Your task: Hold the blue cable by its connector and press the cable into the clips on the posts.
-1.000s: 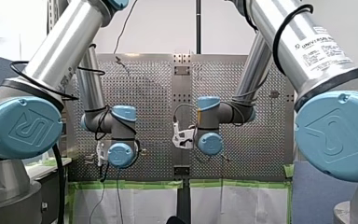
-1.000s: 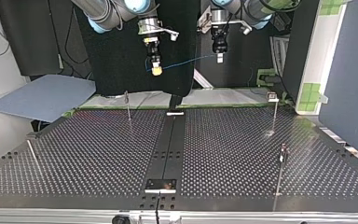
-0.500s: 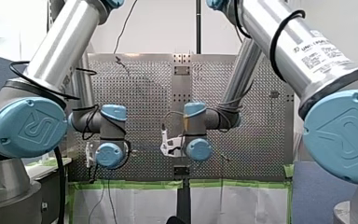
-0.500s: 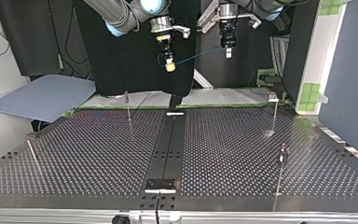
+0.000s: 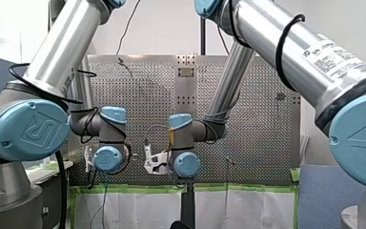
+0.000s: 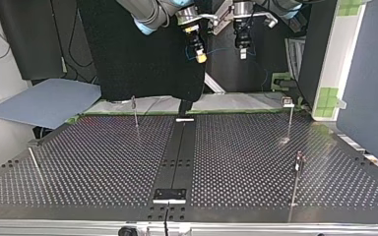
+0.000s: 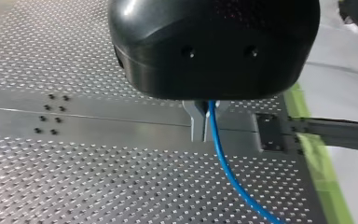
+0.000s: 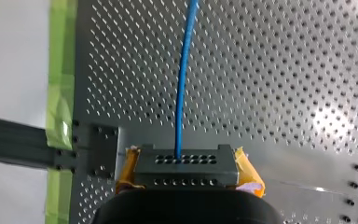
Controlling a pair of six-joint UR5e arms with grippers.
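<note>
The blue cable (image 7: pixel 221 158) leaves my left gripper (image 7: pixel 204 135), whose metal fingers are shut on it, and curves away over the perforated table (image 7: pixel 74 177). In the right wrist view the cable (image 8: pixel 182 84) runs straight ahead from my right gripper (image 8: pixel 179 161), whose yellow pads hold its grey connector. In the top view both grippers hang high above the table's far edge, my right gripper (image 6: pixel 201 57) close beside my left gripper (image 6: pixel 243 53). Thin posts stand on the table: one (image 6: pixel 135 112) at the back left, two with clips (image 6: pixel 288 102) (image 6: pixel 299 157) at the right.
Another thin post (image 6: pixel 35 164) leans at the top view's left edge. A dark rail (image 6: pixel 177 157) runs down the middle of the table. Green tape (image 8: pixel 58 116) lines the table's edge. A blue-grey panel (image 6: pixel 44 101) lies beyond the back left corner.
My right gripper has moved toward the top view's right, close to my left gripper. The left gripper shifted slightly the same way. The cable span between them has shortened and gone slack.
</note>
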